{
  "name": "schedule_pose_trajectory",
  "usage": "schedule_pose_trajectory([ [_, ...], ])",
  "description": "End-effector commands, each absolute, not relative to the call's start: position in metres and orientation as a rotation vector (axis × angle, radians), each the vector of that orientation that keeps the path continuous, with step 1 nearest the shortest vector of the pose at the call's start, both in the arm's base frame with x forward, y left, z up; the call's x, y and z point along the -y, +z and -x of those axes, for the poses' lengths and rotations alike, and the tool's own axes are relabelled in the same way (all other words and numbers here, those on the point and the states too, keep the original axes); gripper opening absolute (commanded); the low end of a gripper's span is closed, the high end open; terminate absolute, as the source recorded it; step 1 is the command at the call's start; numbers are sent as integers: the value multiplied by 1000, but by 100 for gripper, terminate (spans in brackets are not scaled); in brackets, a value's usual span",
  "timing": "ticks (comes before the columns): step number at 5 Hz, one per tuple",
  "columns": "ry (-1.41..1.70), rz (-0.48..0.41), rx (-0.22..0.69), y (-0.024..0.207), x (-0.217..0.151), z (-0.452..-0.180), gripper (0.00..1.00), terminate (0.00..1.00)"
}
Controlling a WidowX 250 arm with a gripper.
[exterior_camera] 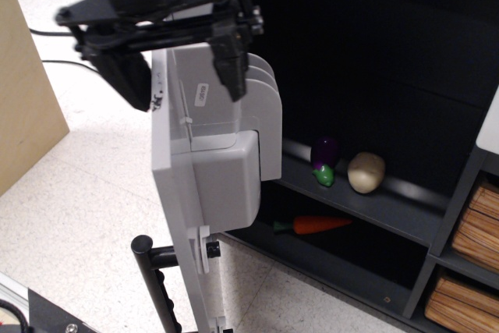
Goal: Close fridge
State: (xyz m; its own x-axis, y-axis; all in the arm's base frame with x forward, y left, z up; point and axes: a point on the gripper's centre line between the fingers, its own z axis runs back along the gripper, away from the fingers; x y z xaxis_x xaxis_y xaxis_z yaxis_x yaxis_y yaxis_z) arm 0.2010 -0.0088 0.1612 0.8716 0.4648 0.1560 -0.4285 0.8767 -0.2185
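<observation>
The fridge door is light grey and stands open, seen edge-on, with pale bins on its inner side. Its black bar handle shows at the bottom left. The fridge's dark interior with shelves lies to the right. My black gripper comes in from the top and is open wide. Its left finger is on the door's outer side and its right finger is over the inner bin, so the door's top edge sits between them. I cannot tell whether either finger touches the door.
On the fridge shelves lie a purple-and-green toy eggplant, a beige egg-like toy and a toy carrot. A dark shelf unit with brown stacks stands at the right. A wooden board and cables are at the left.
</observation>
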Motion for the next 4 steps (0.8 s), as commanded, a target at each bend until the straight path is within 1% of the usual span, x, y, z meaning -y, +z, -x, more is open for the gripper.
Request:
schedule_pose_trajectory([
  [1, 489, 192, 249, 161, 29, -254, 100, 0],
  [2, 496, 216, 244, 165, 38, -284, 100, 0],
  [3, 486, 232, 257, 173, 52, -308, 100, 0],
  [4, 442, 278, 279, 193, 57, -304, 100, 0],
])
